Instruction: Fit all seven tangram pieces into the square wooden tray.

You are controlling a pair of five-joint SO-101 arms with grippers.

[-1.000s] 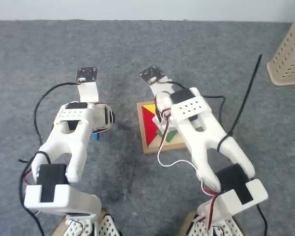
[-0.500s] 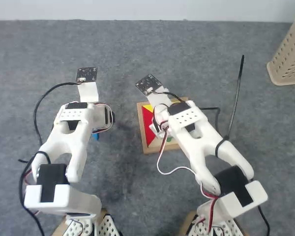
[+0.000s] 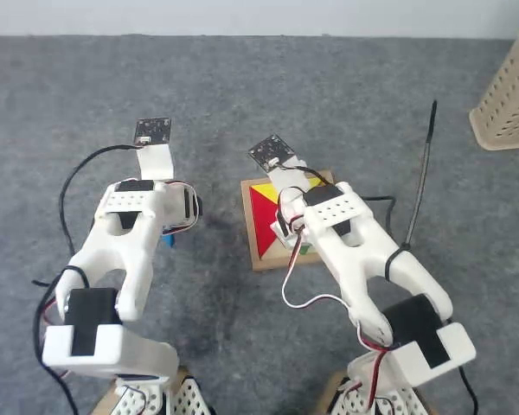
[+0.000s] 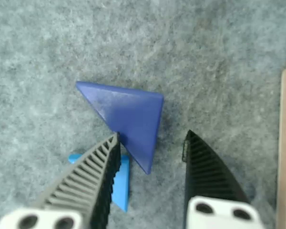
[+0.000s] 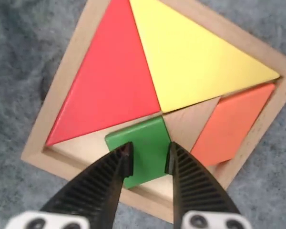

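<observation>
Tray (image 5: 69, 74) holds green square (image 5: 145, 140) diagonal to its walls, right end effector (image 5: 148, 155) parted above

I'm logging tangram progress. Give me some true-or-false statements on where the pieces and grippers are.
1. The red triangle and yellow triangle lie in the wooden tray. True.
2. The dark blue triangle lies on the carpet. True.
3. The green square lies on the carpet. False: it is in the tray, at the right gripper's fingertips.
4. The left gripper is shut on the dark blue triangle. False: its jaws stand apart over it.
5. The piece beside the dark blue triangle is orange. False: it is a light blue piece.
</observation>
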